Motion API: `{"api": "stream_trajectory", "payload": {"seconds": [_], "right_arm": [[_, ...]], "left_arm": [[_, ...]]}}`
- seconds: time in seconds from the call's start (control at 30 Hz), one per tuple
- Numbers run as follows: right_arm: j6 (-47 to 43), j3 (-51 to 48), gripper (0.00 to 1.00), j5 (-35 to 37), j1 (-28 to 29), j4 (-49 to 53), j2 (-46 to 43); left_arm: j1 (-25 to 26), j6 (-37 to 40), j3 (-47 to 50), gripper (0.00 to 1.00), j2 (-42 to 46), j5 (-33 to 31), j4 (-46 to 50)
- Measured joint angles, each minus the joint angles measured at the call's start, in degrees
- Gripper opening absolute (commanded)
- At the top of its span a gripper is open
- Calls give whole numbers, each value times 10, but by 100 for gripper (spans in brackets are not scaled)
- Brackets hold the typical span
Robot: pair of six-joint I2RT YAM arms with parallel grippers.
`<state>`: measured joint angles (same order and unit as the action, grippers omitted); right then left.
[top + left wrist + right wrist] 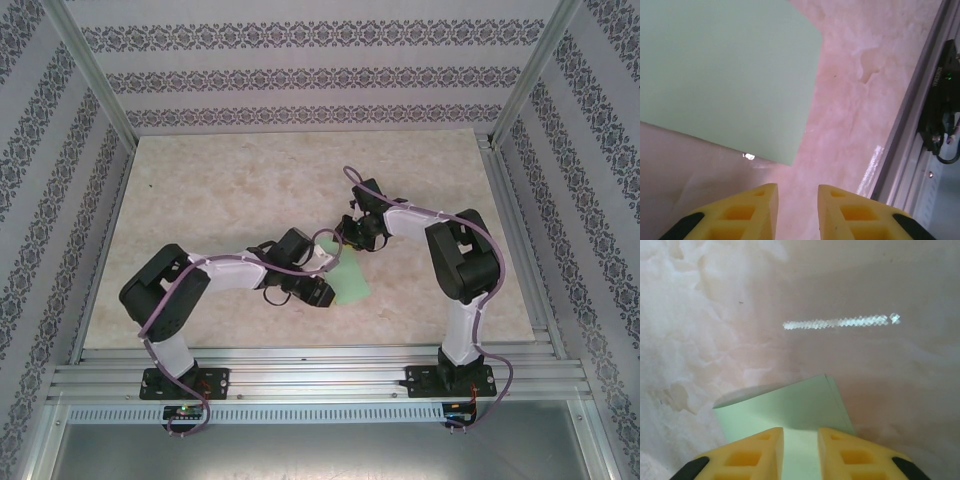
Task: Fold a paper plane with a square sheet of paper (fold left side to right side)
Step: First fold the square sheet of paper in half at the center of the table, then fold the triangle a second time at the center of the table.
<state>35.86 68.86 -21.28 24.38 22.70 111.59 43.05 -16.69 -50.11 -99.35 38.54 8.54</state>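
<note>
Items counted: one square sheet of paper; two arms, left arm and right arm; two grippers, left gripper and right gripper; one table.

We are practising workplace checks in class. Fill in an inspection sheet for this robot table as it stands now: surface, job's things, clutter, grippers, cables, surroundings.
Surface: marble-look table top, glossy, with light reflections.
Job's things: green paper sheet lies between the two grippers; layered edges show at one corner in the right wrist view.
Clutter: nothing seen.
Grippers: left gripper open, holding nothing, just short of the sheet's corner; right gripper fingers apart, with the sheet showing in the gap.
Cables: purple cables run along both arms.
Surroundings: aluminium frame along the near edge; patterned walls on three sides.
</note>
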Motion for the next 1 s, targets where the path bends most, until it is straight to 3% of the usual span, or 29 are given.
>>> {"api": "stream_trajectory", "payload": {"seconds": [0.23, 0.33, 0.43, 0.63, 1.0], "right_arm": [[-55, -12, 57, 18, -7, 42, -119], [-78, -56, 60, 16, -20, 46, -186], [-94, -121, 60, 6, -29, 56, -230], [-108, -206, 56, -19, -31, 85, -234], [-109, -233, 54, -66, -31, 85, -219]], "left_arm": [[-55, -68, 13, 31, 78, -43, -38], [-76, -111, 16, 32, 75, -66, -54], [-85, -159, 16, 32, 46, -76, -74], [-84, -228, 16, 32, -14, -83, -98], [-84, -255, 15, 32, -29, -89, -106]]}}
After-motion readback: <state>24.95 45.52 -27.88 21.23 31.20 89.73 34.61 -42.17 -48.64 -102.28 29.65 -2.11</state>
